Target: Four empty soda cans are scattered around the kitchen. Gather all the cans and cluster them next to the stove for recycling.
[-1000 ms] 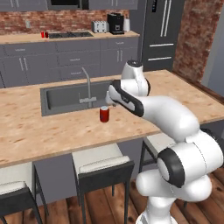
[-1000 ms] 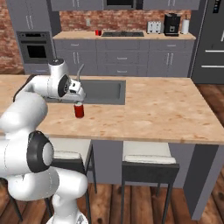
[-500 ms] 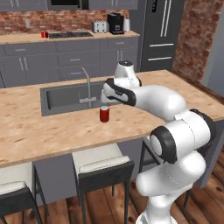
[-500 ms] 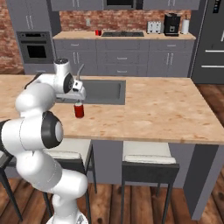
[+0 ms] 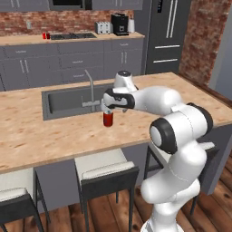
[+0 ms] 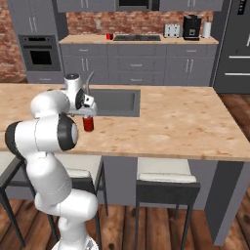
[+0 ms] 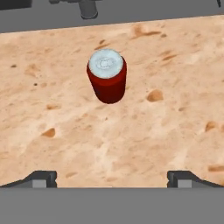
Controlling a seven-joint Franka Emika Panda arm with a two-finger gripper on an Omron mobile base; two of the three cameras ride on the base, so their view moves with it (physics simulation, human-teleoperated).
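A red soda can (image 5: 108, 119) (image 6: 88, 124) with a silver top stands upright on the wooden island counter, just in front of the sink. My gripper (image 5: 107, 108) (image 6: 88, 115) hangs above the counter, short of the can on the near side, pointing down, open and holding nothing. In the hand view the can (image 7: 107, 81) sits ahead of the open gripper (image 7: 111, 179), outside the gap between the fingertips (image 7: 41, 179). The black stove (image 5: 72, 36) (image 6: 136, 37) lies in the far back counter. Another red soda can (image 5: 45, 36) (image 6: 109, 36) stands at the stove's left end.
The sunken grey sink (image 5: 72, 102) (image 6: 114, 101) and its faucet (image 5: 90, 86) lie just behind the can. Stools (image 5: 106, 170) stand under the island's near edge. A wall oven (image 6: 41, 57) is at the back left, a fridge (image 5: 167, 36) at the back right.
My hand has slid left and come down near the can while the arm swung round. The can has not moved.
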